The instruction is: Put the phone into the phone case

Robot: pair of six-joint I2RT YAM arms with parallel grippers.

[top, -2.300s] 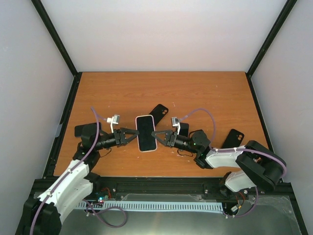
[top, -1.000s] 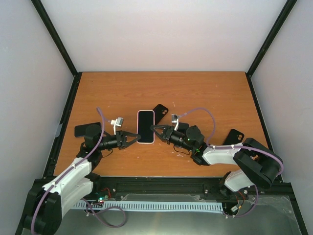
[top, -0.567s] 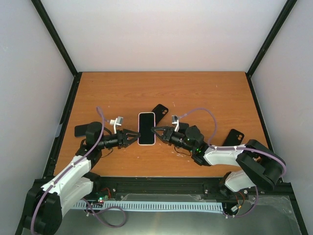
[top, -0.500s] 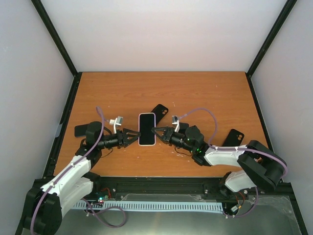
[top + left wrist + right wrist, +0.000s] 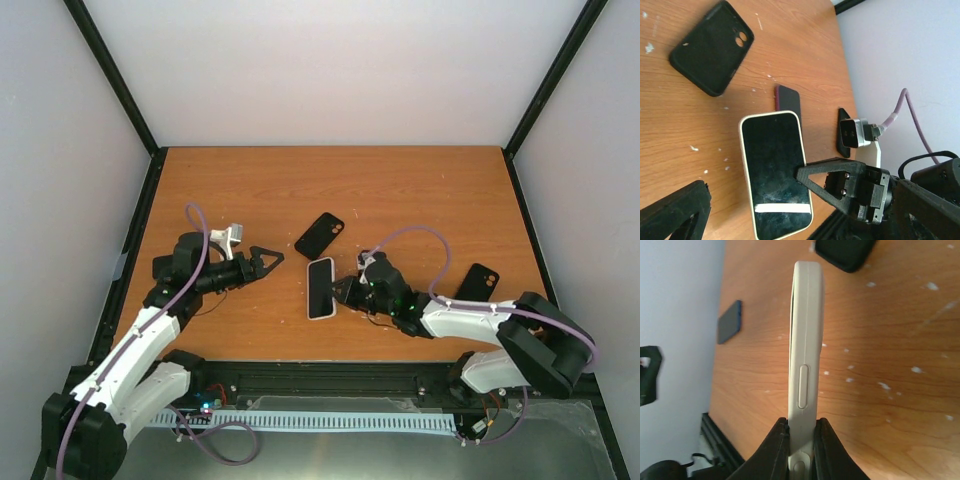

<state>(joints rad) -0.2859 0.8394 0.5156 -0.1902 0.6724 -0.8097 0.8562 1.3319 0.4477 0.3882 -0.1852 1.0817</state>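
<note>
Currently the right gripper (image 5: 342, 292), low and just right of centre in the overhead view, is pressed together on the phone (image 5: 320, 288). In the right wrist view, its two dark fingers (image 5: 777, 440) are seen pinching the phone's front and back faces near the middle of its long side. The phone is shown edge-on there, with a cream side and a long side button. Its screen is seen in the left wrist view, dark inside a cream rim. That rim is part of a case around the phone. The phone appears tilted on its edge; whether it touches the table (image 5: 420, 190) cannot be told.

The left gripper (image 5: 272, 257), left of centre, is spread wide and nothing is held in it. It is set apart from the phone.

An empty black case (image 5: 320, 235) is seen lying on the table above the phone, near it but not touching. A second black case (image 5: 478, 283) lies at the right, behind the right arm.

The task is judged not yet done. The phone is seated in the cream case, but it is still gripped. It remains to be set down on the table.
</note>
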